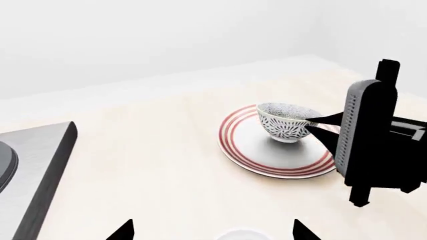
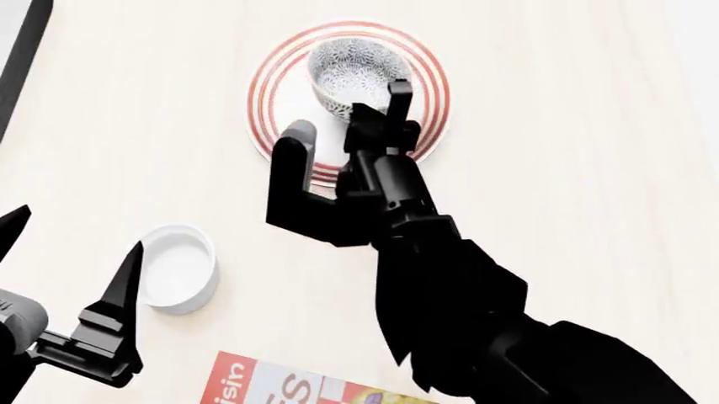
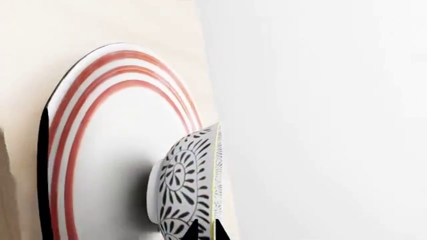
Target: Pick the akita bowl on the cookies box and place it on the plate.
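On the pale wooden table (image 2: 584, 168) sits the round white plate with thin red rings (image 2: 275, 101), and the deep grey-and-white speckled akita bowl (image 2: 354, 69) is tilted over it, toward the plate's far side. Right gripper (image 2: 379, 108) reaches over the plate; its thin black jaws sit at the bowl's near rim, one fingertip (image 1: 319, 119) on each side of the wall, narrowly parted. Whether they actually pinch the rim, cannot tell. Right wrist view shows the bowl's patterned wall (image 3: 187, 185) close up, base tilted over the plate (image 3: 100, 150). Left gripper (image 2: 62, 278) hovers low at the near left, jaws spread wide, holding nothing, just beside a small plain white cup (image 2: 180, 268). Red cookies box with white lettering (image 2: 281, 387) lies at the near edge, nothing visible on it. Grey metal block (image 1: 40, 170) sits far left.
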{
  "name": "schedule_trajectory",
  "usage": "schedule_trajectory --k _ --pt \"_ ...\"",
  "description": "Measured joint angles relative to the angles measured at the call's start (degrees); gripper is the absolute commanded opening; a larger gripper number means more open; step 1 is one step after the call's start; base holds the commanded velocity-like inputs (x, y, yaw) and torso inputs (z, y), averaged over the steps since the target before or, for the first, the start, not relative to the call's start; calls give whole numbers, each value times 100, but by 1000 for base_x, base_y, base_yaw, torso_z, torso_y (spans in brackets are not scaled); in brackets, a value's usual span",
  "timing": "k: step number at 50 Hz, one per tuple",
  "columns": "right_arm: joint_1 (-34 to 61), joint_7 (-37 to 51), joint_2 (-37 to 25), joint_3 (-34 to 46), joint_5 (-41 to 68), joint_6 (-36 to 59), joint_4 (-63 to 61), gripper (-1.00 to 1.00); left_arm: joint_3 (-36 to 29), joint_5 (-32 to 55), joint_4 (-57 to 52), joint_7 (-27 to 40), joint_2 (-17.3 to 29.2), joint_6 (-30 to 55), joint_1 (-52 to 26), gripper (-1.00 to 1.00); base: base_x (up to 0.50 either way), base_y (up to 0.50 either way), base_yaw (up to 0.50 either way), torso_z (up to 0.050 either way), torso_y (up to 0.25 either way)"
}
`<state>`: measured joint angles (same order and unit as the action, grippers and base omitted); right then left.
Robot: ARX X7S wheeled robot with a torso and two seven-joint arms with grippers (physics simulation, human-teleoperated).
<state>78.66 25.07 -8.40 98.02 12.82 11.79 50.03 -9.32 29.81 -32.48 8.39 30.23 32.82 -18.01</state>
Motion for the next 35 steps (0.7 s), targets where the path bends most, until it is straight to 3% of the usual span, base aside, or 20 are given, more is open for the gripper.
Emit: schedule_trajectory --k 21,22,35 --pt "-109 0 63 -135 -454 -24 96 -100 -9 14 14 20 20 -23 2 100 0 0 0 0 -2" --pt "-113 7 63 -140 -456 -17 92 100 -9 15 15 20 21 -25 3 100 0 0 0 0 -11" --pt "-142 139 -30 -145 -507 192 -177 100 -19 24 13 34 34 -34 1 100 0 0 0 0 -2"
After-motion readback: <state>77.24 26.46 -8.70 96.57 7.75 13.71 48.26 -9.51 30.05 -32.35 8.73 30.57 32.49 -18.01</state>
